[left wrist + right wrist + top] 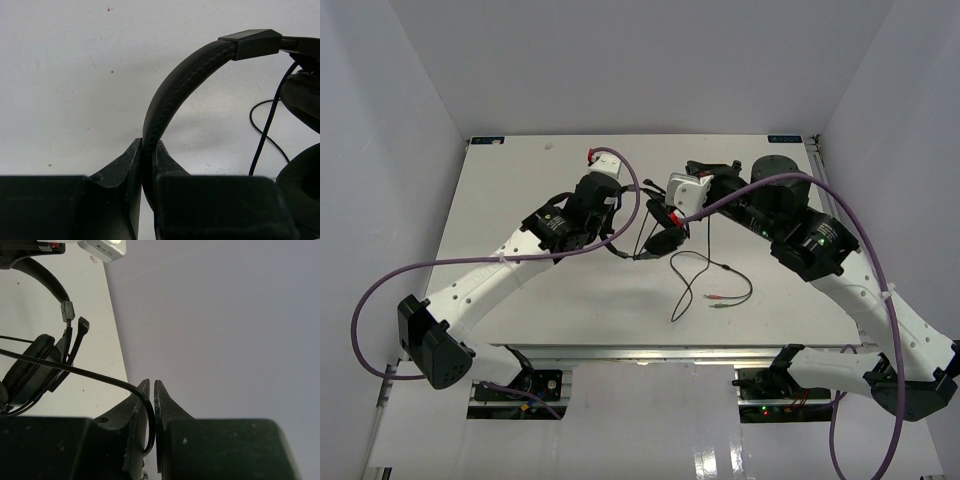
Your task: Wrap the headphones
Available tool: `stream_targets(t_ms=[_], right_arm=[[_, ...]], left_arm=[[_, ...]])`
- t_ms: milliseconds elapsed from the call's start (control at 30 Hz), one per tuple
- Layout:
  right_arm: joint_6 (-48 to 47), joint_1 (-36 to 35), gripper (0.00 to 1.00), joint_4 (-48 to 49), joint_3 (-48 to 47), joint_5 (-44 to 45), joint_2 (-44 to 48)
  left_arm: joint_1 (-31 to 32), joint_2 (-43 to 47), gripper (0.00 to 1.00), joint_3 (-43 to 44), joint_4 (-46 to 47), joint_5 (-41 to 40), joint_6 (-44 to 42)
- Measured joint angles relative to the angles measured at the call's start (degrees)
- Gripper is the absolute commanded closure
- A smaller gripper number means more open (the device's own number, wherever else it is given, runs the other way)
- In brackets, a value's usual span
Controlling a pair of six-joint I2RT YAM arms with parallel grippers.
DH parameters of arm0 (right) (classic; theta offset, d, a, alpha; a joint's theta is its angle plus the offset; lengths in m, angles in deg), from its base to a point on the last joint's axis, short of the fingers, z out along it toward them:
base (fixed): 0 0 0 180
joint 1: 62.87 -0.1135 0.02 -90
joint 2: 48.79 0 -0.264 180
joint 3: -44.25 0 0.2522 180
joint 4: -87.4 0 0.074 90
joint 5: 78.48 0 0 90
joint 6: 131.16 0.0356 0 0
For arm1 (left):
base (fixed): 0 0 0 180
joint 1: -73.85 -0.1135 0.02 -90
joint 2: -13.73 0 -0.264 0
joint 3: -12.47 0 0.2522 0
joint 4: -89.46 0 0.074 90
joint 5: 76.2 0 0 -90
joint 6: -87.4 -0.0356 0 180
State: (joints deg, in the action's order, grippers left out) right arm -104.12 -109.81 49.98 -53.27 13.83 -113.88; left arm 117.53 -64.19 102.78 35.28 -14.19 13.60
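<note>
The black headphones (663,238) hang well above the white table (520,300) between the two arms. My left gripper (148,147) is shut on the padded headband (170,95), which arches up and right toward an earcup (302,95). In the top view the left gripper (625,250) sits just left of the headset. My right gripper (151,387) is shut on the thin black cord (100,375), which runs left toward the earcup (30,365) and boom mic (80,335). The rest of the cord (695,275) loops on the table and ends in red and green plugs (720,300).
Thick purple robot cables (630,185) arc over both arms. White walls close in the table at the back and both sides. The right wrist view shows the table's edge (117,345) against the wall (225,315).
</note>
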Motion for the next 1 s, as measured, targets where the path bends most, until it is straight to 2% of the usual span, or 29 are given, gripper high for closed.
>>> stream_targets(t_ms=[167,367,667,1000], right_arm=[[-0.6,0.0,0.86,0.8,1.1,0.1,1.2],[-1.2,0.0,0.86,3.2,1.5,0.3,-0.8],[0.2,3.6,0.86,5.0,0.3,-1.4,-8.3],[3.3,6.0,0.87,5.4,-3.0,-5.6,-13.8]], left_arm=[[0.0,-0.4,1.0,0.1,-0.2,0.8,-0.6],[0.2,0.3,1.0,-0.9,0.5,5.6,-3.2],[1.4,6.4,1.0,-6.4,2.8,13.4,-7.8],[1.6,13.3,1.0,-8.7,5.5,19.9,-11.3]])
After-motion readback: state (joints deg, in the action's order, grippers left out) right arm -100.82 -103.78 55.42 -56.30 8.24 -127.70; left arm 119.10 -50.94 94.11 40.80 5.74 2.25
